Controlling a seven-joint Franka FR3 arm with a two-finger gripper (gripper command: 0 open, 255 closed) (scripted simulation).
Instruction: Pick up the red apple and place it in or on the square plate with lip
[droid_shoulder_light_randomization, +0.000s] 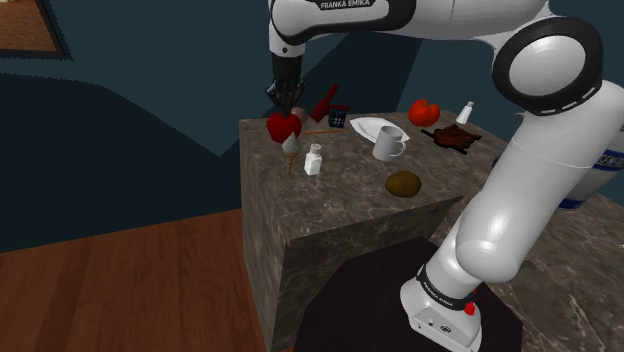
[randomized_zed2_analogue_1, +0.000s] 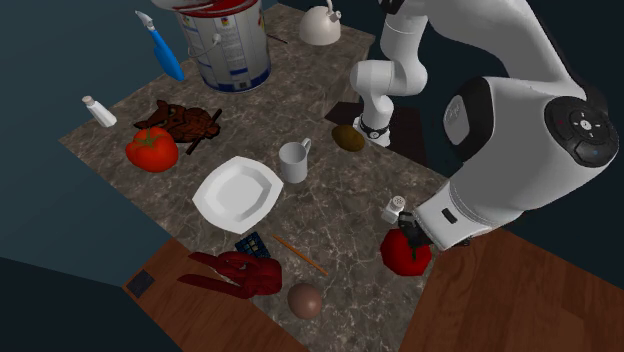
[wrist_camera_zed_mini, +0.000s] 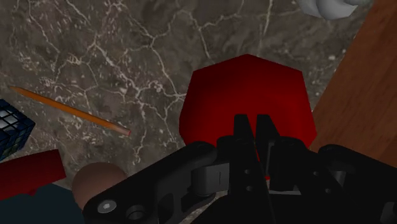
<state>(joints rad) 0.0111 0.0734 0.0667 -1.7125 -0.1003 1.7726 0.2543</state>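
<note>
apple (wrist_camera_zed_mini: 245, 89) partly behind jaws, ice cream cropped

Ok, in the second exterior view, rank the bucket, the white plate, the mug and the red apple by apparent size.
1. bucket, even though it is cut off by the top edge
2. white plate
3. red apple and mug: these look about alike, and the apple seems nearer the camera, so I leave them unranked.
</note>
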